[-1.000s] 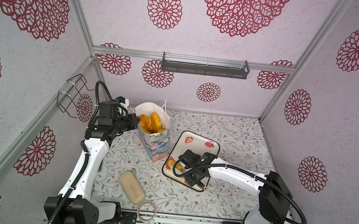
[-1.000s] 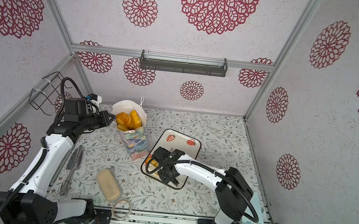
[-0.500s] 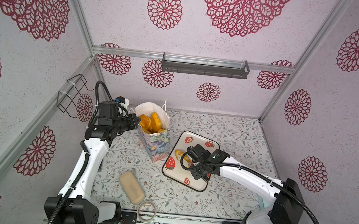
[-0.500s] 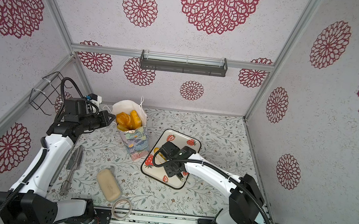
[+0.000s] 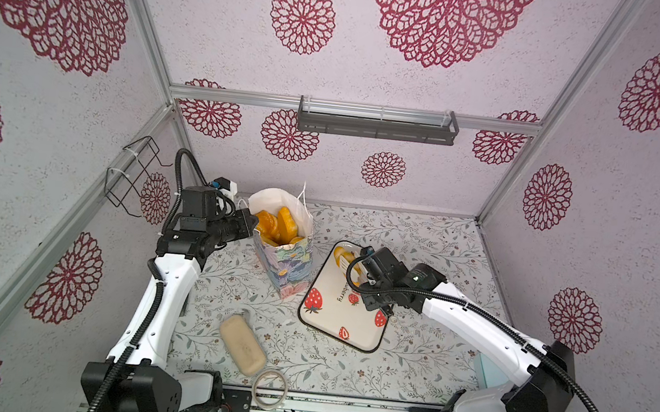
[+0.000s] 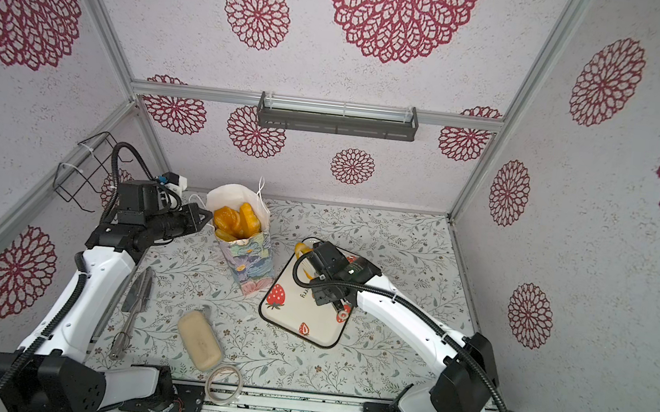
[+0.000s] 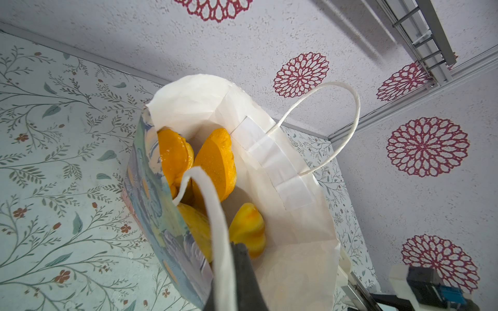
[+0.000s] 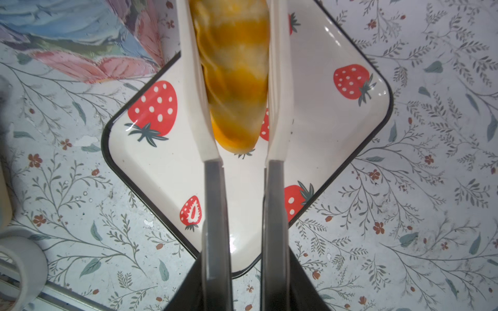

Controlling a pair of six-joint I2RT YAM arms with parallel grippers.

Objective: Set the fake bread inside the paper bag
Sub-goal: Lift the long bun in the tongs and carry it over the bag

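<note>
The right gripper (image 5: pixel 352 264) is clamped narrow on a striped croissant (image 8: pixel 237 80), one piece of the fake bread, with its white fingers (image 8: pixel 277 80) pressed against both sides. In the right wrist view the fingertips and the croissant's far end are cut off by the frame edge, and the pastry is blurred. It hangs over the far corner of the strawberry tray (image 5: pixel 343 325). The tray's printed word is partly covered by the gripper, and only letters ending in "berry" can be read in a top view. The left gripper (image 5: pixel 250 223) is closed on the paper bag (image 5: pixel 288 269) at its near cord handle (image 7: pixel 215 215); the left wrist view shows just one dark finger (image 7: pixel 242 272). The bag stands upright just beside the tray, with more glossy orange pastries (image 7: pixel 215 164) inside. Their lower parts are hidden by its wall, so their number cannot be told. Nearer the front lie a beige block (image 5: pixel 242 346) and a tape ring (image 5: pixel 269 388). Metal utensils (image 6: pixel 136 303) show in a top view beside the left arm.
</note>
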